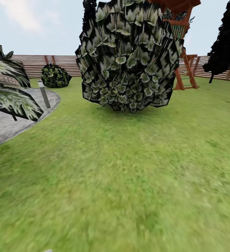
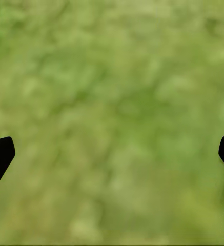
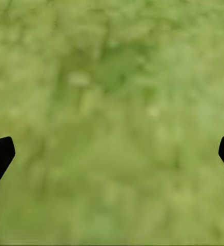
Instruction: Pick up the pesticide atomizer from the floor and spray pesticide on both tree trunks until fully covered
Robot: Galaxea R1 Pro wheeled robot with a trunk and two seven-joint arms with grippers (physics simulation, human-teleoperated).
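Looks like the search/drive step: no atomizer or pale trunks visible yet, nothing held. Head view has lawn (image 1: pixel 129 182), a round leafy bush (image 1: pixel 127 56) dead ahead, fence (image 1: pixel 34 64), lamp post (image 1: pixel 44 93), patio (image 1: pixel 9 122). Wrist views add blurred grass plus left gripper (image 2: pixel 112 154) and right gripper (image 3: pixel 112 154), both spread wide, empty. Next: steer round the bush, find the atomizer.

Mottled green lawn (image 1: pixel 129 182); dark bush (image 1: pixel 127 56) with pale-veined green leaves; brown slatted fence (image 1: pixel 64 63); grey speckled patio (image 1: pixel 6 122); red-brown play tower (image 1: pixel 181 45).
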